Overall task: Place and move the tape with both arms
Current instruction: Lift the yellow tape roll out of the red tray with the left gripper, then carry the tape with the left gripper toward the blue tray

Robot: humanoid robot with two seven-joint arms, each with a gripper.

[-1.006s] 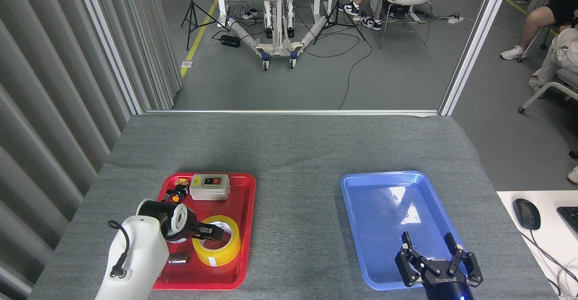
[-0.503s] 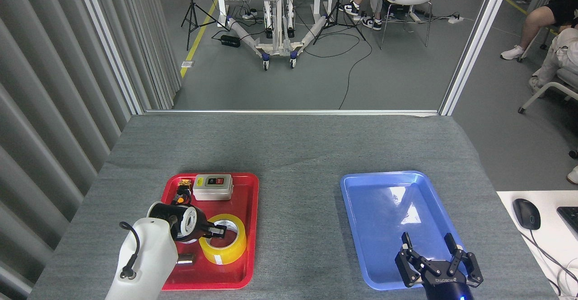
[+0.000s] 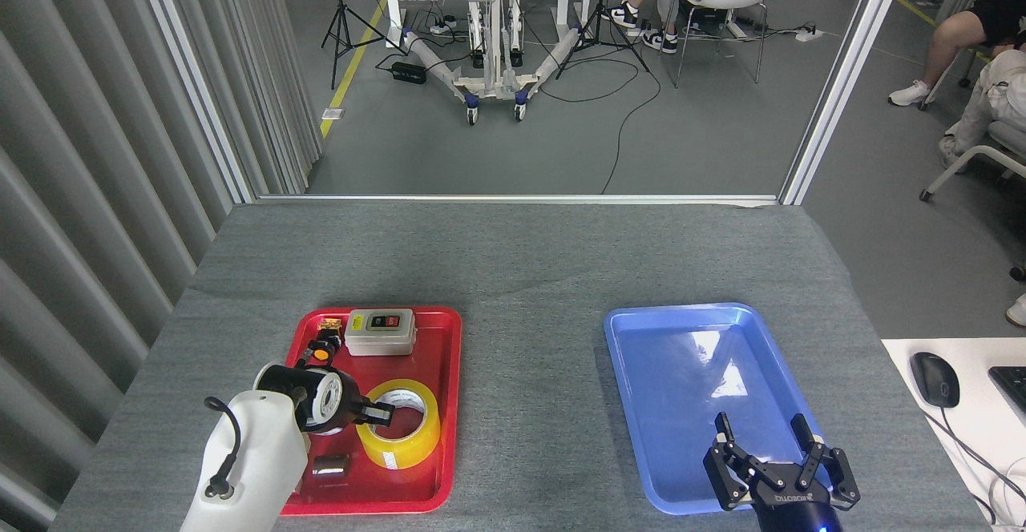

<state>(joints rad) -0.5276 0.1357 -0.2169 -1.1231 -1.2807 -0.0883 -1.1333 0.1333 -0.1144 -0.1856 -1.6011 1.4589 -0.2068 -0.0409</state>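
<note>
Left pincer (image 3: 383, 414) reaches in from the lower left over the red tray (image 3: 446, 404) and is clamped on the near-left wall of the tape (image 3: 401, 436), one finger inside the core and one outside. That yellow roll lies flat in the tray's front right part, close to the right rim. Behind it stands a grey switch box (image 3: 379, 332) at the tray's far edge, with a small orange-buttoned part (image 3: 322, 349) to its left and a small dark block (image 3: 329, 465) at the near left, beside the arm.

Right pincer (image 3: 768, 445) hovers over the near end of the blue tray (image 3: 641, 404) with its fingers spread wide, grasping nothing. That tray's floor is bare and glossy.

Between the two trays runs a broad strip of grey worktop (image 3: 521, 259) with nothing on it, and the whole far half of the cloth is free up to the back edge. A computer mouse (image 3: 935, 379) sits on a white desk past the right edge.

Compared with half a second ago, the left arm has drawn slightly back toward the left, the roll sits a touch lower in the view, and the red tray has shifted a little to the right. The right arm is unchanged.
</note>
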